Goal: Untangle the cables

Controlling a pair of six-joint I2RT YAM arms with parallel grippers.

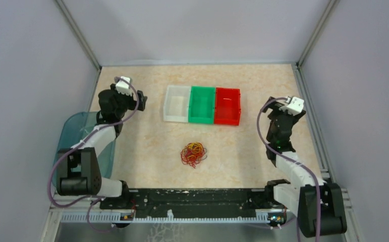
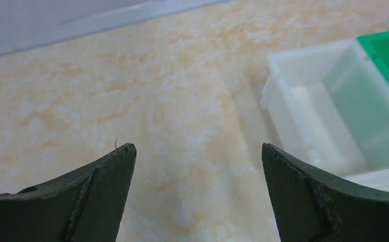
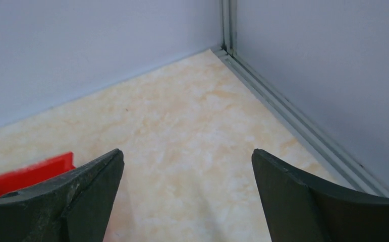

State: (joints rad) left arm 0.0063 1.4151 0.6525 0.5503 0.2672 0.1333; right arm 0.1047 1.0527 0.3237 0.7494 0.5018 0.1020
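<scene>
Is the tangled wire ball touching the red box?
Apart. The top external view shows bare table between the cable tangle and the red bin.

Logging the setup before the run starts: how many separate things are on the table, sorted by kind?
Open plastic bins: 3 (white bin, green bin, red bin)
Tangled bundle of thin red, yellow and dark cables: 1
Translucent teal plastic container: 1
Total: 5
</scene>
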